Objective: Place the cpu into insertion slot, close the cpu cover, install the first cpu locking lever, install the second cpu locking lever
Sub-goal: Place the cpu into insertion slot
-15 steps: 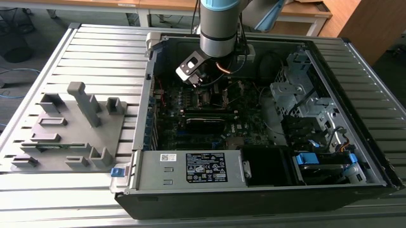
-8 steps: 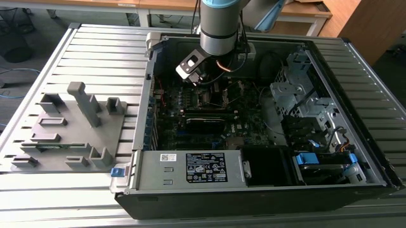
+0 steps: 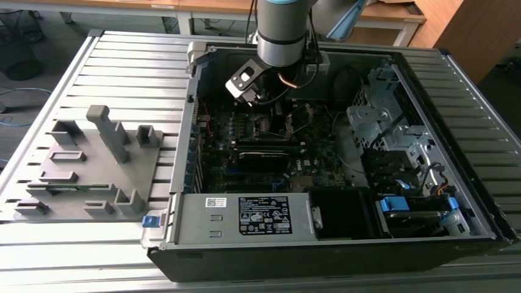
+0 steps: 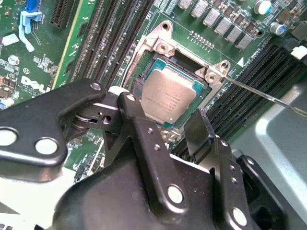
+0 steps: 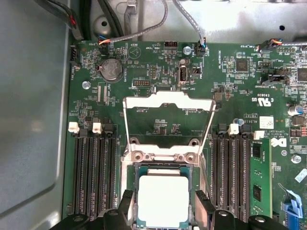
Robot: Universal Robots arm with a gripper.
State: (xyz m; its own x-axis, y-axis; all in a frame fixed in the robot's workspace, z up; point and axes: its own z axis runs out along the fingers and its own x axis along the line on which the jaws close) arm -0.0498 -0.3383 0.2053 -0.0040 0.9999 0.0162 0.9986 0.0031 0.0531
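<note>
The cpu (image 5: 162,199) (image 4: 170,96), a flat square chip with a dull grey top, lies in the insertion slot (image 4: 138,87) on the green motherboard. My gripper (image 5: 163,213) (image 4: 164,111) hovers just above it, open, with one black finger (image 5: 125,207) on each side of the chip and small gaps between. The cpu cover (image 5: 168,101) is a thin silvery frame swung back on its hinge, away from the chip. A thin locking lever (image 4: 261,94) sticks out free from one socket corner. In the exterior view my gripper (image 3: 262,102) hangs inside the computer case over the slot (image 3: 273,125).
Long black memory slots (image 5: 93,172) flank the socket, and a green memory module (image 5: 261,177) stands in one. Cables (image 5: 144,28) and a coin battery (image 5: 110,71) lie beyond the cover. The power supply (image 3: 263,215), drive cage (image 3: 391,122) and a grey fixture tray (image 3: 82,165) surround the work area.
</note>
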